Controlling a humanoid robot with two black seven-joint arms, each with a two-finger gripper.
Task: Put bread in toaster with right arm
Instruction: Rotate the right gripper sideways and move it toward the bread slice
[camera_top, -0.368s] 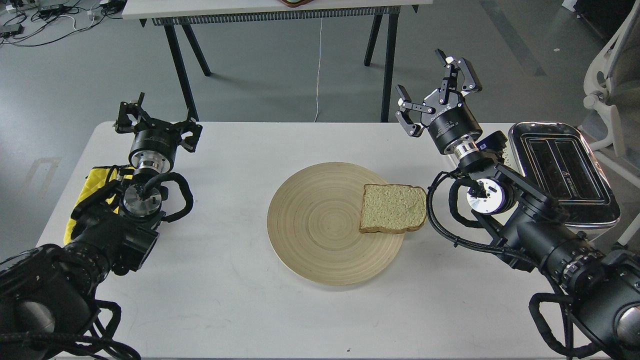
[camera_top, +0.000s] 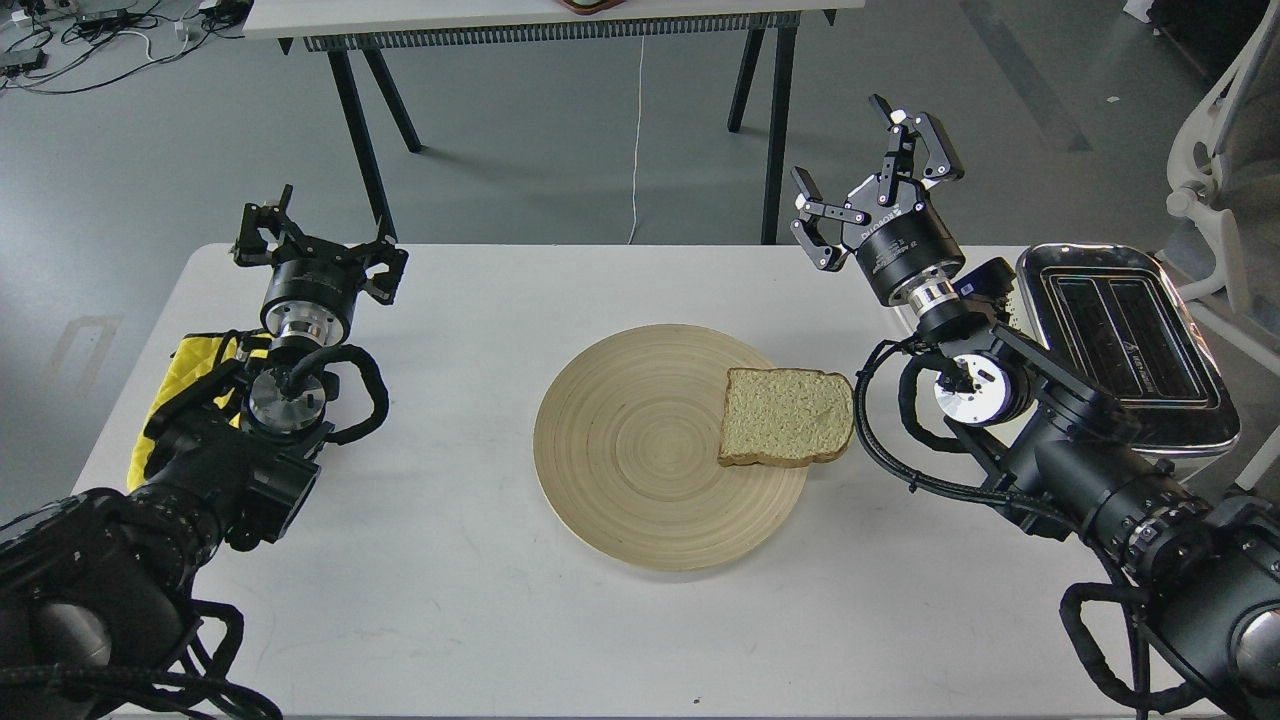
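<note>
The bread (camera_top: 787, 416), a square pale tan slice with a thin brown crust, lies flat on the right edge of a round wooden plate (camera_top: 640, 450). The toaster (camera_top: 1125, 345), cream-white with a chrome top and two slots, stands at the table's right edge. My right gripper (camera_top: 866, 175) is open and empty, raised above the table's far side, up and to the right of the bread and left of the toaster. My left gripper (camera_top: 312, 240) is open and empty at the table's far left.
A yellow cloth (camera_top: 190, 375) lies under my left arm at the table's left edge. A second table (camera_top: 550, 20) with black legs stands behind, with a white cord (camera_top: 638, 140) hanging down. A white chair (camera_top: 1225, 170) stands at the far right.
</note>
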